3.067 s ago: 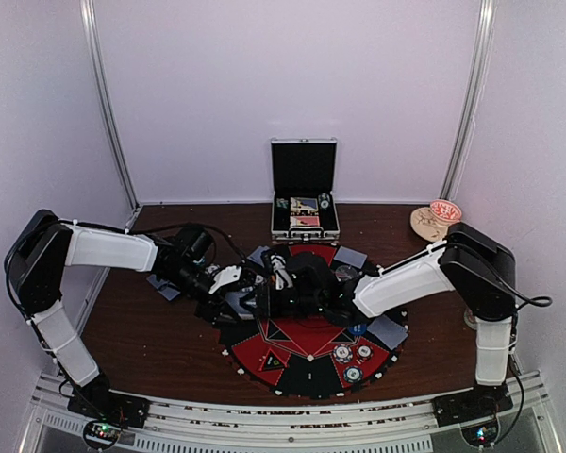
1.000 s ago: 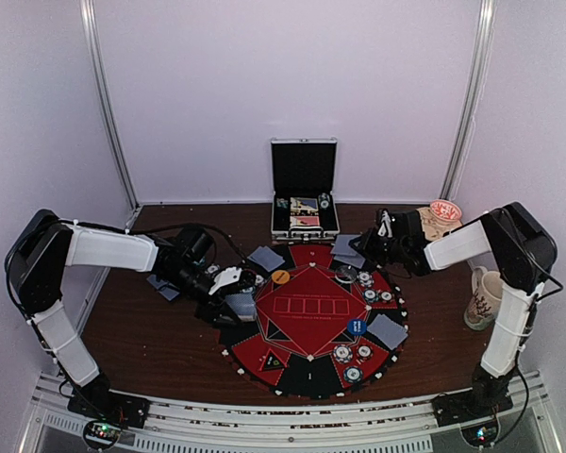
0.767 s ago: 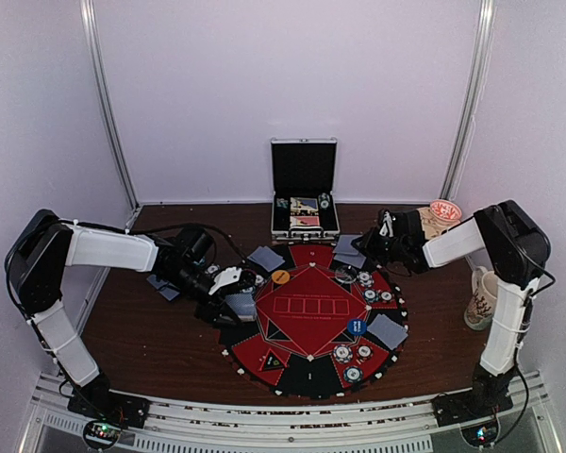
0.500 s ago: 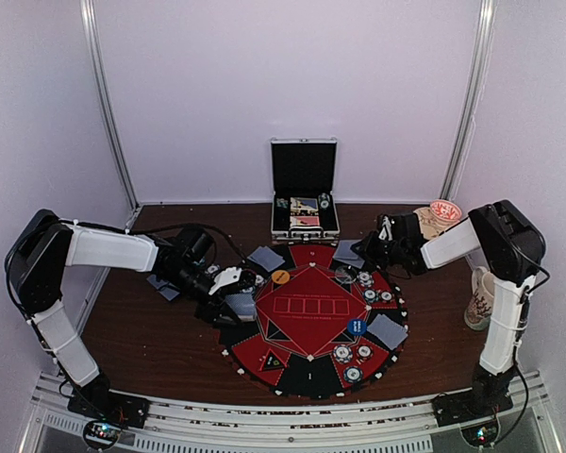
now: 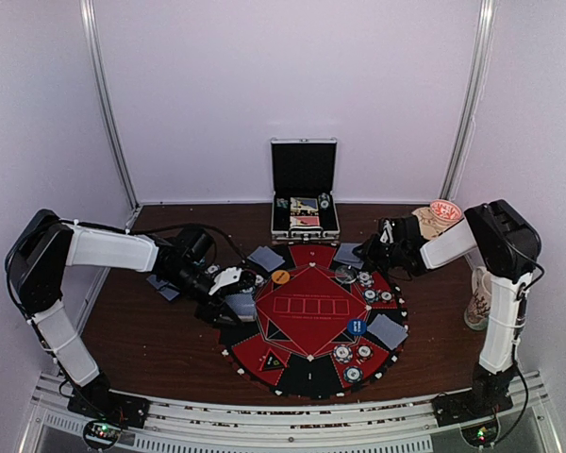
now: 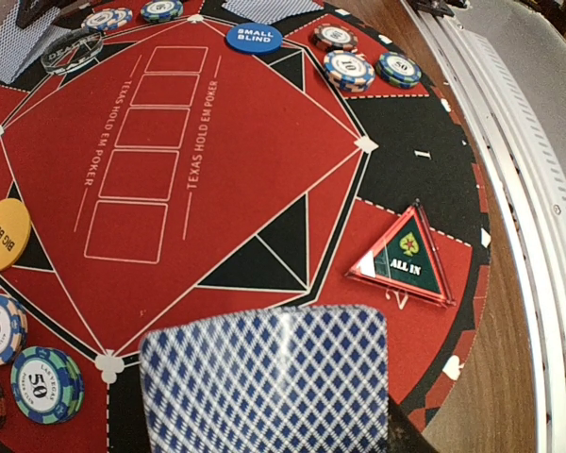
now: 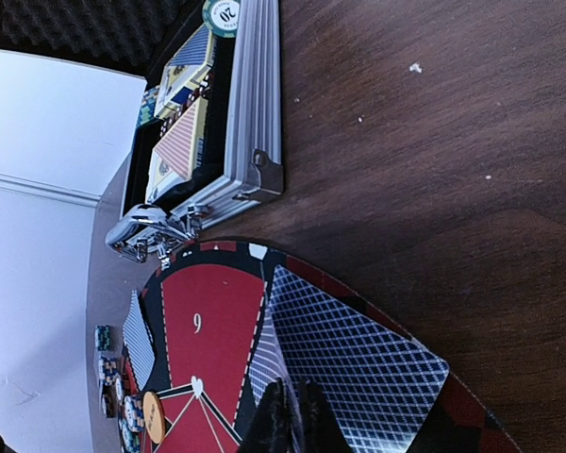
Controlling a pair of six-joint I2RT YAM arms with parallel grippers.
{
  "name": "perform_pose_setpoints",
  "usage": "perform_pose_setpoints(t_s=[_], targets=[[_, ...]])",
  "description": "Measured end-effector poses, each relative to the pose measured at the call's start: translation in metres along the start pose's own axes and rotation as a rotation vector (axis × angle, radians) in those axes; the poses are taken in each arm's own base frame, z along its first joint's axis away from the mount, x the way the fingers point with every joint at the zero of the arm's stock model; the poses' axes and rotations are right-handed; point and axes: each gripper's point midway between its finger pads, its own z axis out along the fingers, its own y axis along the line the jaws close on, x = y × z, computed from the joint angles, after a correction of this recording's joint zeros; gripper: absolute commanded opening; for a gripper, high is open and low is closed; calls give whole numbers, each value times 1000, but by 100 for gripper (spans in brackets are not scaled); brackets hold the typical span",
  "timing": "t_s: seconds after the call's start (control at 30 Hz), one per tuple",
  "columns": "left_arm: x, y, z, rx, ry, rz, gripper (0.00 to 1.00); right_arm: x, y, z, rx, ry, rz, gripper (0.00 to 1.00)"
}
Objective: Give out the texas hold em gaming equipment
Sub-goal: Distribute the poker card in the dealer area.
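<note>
The cards (image 5: 347,253) (image 7: 358,363) at the far right seat of the mat (image 5: 311,326) (image 6: 264,160) are where the deal has just arrived. They lie flat, grey-blue backs up, near the mat's rim. The right tool (image 5: 371,249) (image 7: 292,420) sits at their edge with its tips close together. We cannot tell from either view whether a card is pinched between them or already let go.

Three seconds back this arm was at the centre, meeting the left tool (image 5: 228,291) over the deck (image 5: 241,304) (image 6: 264,382). Since then it has swung out to this seat and come down low over it. We read that as one more card carried across, now at the point of release.

The left tool has not moved. It is clamped on the deck, holding it over the mat's left side. Other cards lie at the far left and near right seats, and chips (image 5: 366,281) sit by several. Beyond the mat, the open case (image 5: 304,203) (image 7: 250,113) stands at the back of the tabletop (image 5: 141,330).
</note>
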Motion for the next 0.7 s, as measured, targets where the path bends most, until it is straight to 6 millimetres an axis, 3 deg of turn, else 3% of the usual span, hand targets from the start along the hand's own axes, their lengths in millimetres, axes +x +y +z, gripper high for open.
perform_pose_setpoints(t_s=[0.47, 0.7], targets=[[1, 0, 1, 2, 2, -2, 46, 5, -13, 0, 64, 27, -19, 34], [1, 0, 1, 2, 2, -2, 45, -5, -12, -11, 117, -4, -52, 45]])
